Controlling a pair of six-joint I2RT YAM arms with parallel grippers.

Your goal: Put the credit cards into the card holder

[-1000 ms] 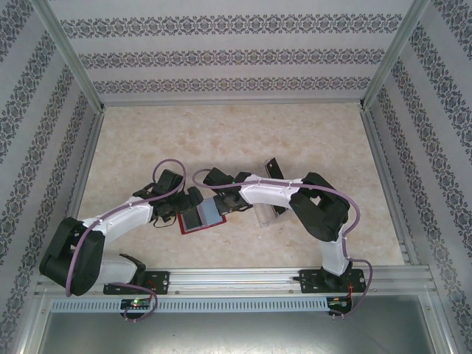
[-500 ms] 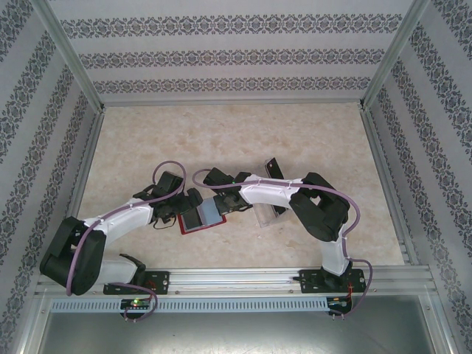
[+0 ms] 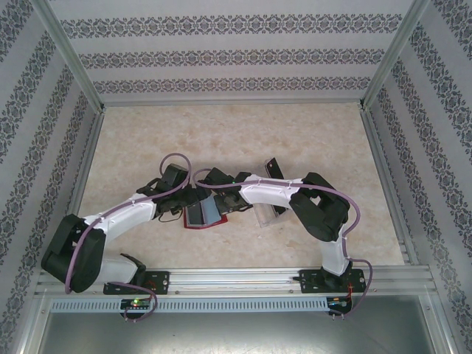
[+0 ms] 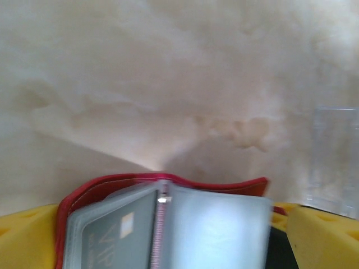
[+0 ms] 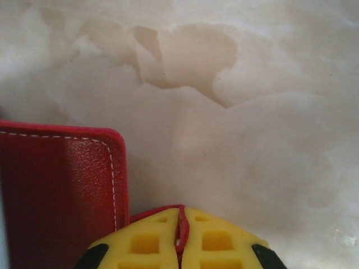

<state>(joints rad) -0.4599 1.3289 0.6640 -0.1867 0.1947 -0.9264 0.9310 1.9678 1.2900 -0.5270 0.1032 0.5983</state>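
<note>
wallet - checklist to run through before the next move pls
1. Grip: right gripper shut on wallet edge, ok.
2. Clearance: left gripper open, straddling wallet, ok.
3. State: wallet lies open, ok.
4. Loaded: one card inside wallet, ok.
5. Space: sleeve beside it free, cannot tell, glare.
6. Supply: more cards in tray, cannot tell.

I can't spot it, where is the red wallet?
In the top view the red wallet lies open on the table, between the left end effector and right end effector, beside the clear tray.
</note>
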